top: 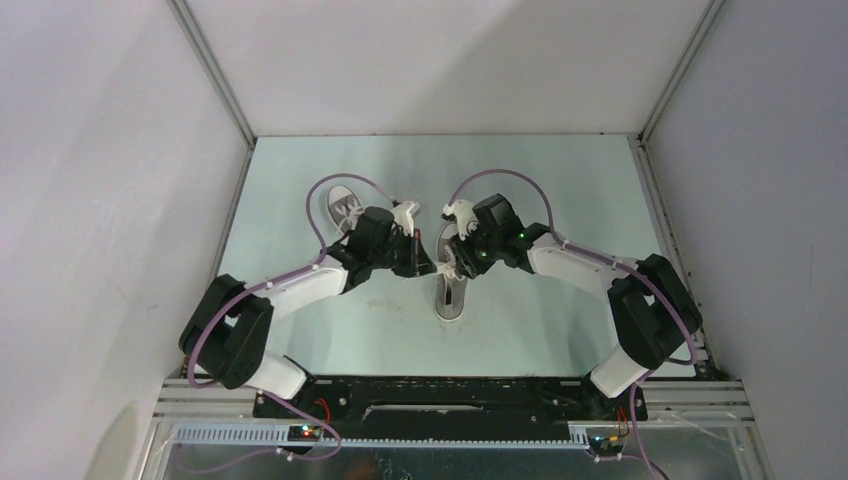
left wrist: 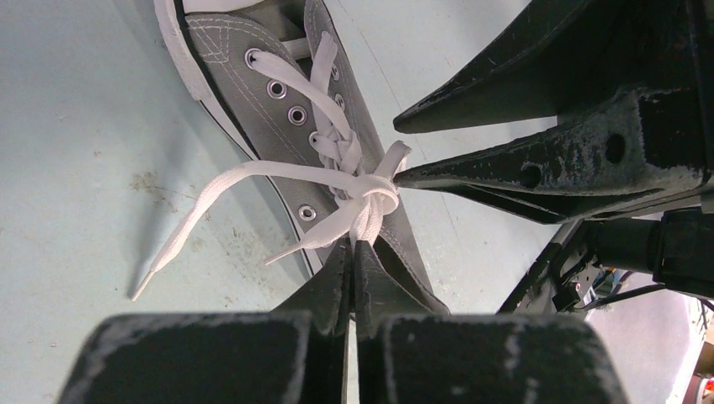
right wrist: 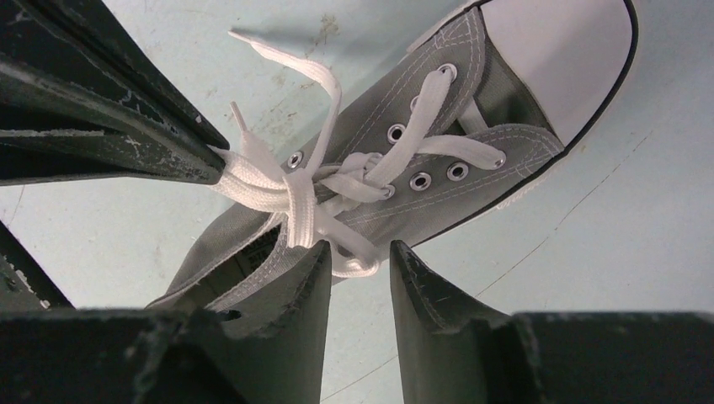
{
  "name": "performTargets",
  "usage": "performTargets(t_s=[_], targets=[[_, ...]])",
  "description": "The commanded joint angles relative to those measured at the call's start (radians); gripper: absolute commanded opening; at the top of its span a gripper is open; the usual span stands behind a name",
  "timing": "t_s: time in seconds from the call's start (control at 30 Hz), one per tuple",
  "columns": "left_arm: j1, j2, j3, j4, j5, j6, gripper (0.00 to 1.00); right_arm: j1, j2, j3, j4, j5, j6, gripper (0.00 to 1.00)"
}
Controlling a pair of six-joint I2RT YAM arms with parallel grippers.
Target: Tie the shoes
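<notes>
A grey sneaker lies at the middle of the worktop, its white toe cap toward the far edge. The second sneaker sits toward the far left corner, partly under the left arm. Both grippers meet over the middle sneaker's tongue. The left gripper is pinched closed on its white lace at the half-formed knot. The right gripper stands narrowly parted, a lace loop lying between its fingers; whether they grip it cannot be told.
</notes>
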Motion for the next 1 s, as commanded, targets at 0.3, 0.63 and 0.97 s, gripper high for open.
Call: performTargets(t_s=[0.3, 0.63, 0.97], targets=[[0.007, 0.007, 0.043, 0.003, 0.022, 0.022, 0.0, 0.034, 0.072, 0.106, -0.018, 0.027, -0.063, 0.37], [0.007, 0.015, 0.054, -0.005, 0.023, 0.026, 0.0, 0.051, 0.065, 0.106, -0.009, 0.069, -0.089, 0.51], [0.01, 0.022, 0.053, 0.0, 0.035, 0.024, 0.0, 0.053, 0.073, 0.119, 0.004, 0.032, -0.119, 0.42]])
